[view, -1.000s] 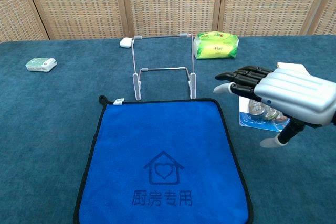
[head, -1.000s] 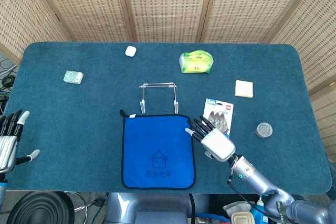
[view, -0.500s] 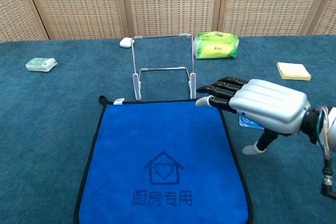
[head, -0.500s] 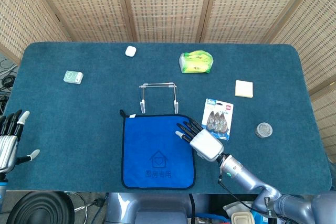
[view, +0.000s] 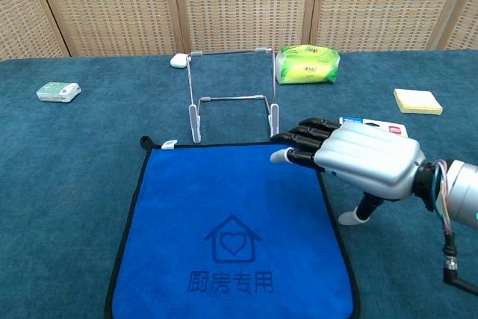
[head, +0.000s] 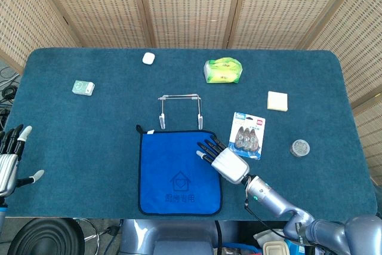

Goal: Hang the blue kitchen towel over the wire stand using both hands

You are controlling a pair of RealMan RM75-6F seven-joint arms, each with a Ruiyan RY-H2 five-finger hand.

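Observation:
The blue kitchen towel lies flat on the table's near edge, a house logo printed on it. Just behind it stands the wire stand, upright and bare. My right hand hovers over the towel's far right corner, tilted on its side, thumb below, fingers stretched out, holding nothing. My left hand is at the far left edge of the table, well away from the towel, fingers spread and empty; the chest view does not show it.
A blister pack lies right of the towel, partly behind my right hand. A green packet, yellow notepad, round tin, white object and small pale box are scattered on the blue table.
My right hand has moved left from beside the blister pack to over the towel's far right corner. The left hand, towel and stand have stayed put.

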